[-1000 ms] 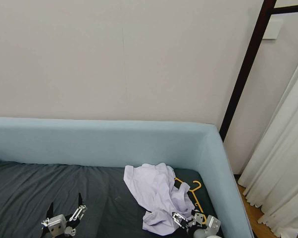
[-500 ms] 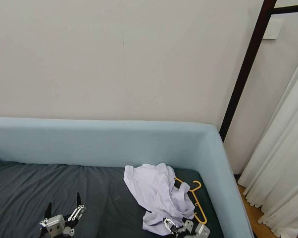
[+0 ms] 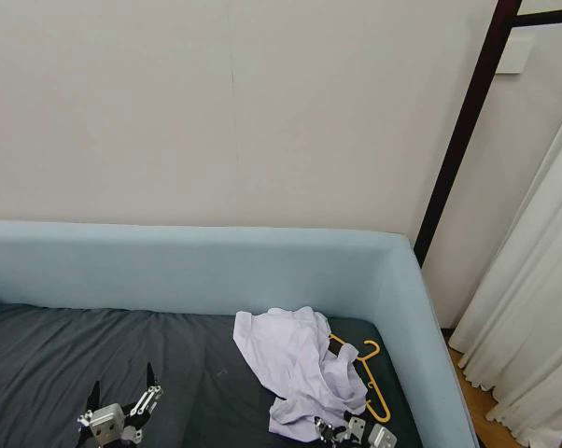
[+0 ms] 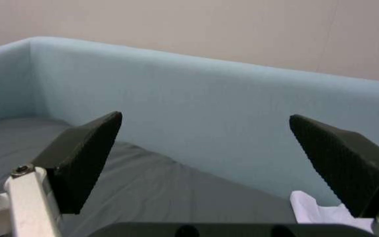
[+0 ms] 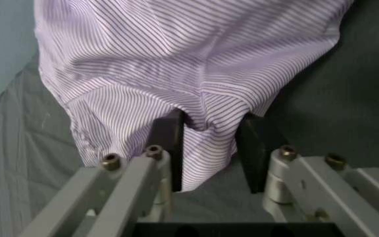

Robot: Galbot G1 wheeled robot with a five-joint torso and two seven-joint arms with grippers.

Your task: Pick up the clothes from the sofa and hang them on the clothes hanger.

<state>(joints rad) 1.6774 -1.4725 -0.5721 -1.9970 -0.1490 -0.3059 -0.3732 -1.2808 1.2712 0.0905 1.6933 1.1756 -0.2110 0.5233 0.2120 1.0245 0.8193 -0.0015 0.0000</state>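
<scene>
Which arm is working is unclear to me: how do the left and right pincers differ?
The left pincer is open wide with nothing between its fingers; the right pincer is closing on a fold of the striped shirt. The left hovers over bare dark seat cushion; the right sits at the shirt's near edge. Both are low over that cushion.

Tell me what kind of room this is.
Probably a home living room: a light blue sofa with a dark seat, a white curtain beside it, and a striped shirt crumpled on the cushion.
</scene>
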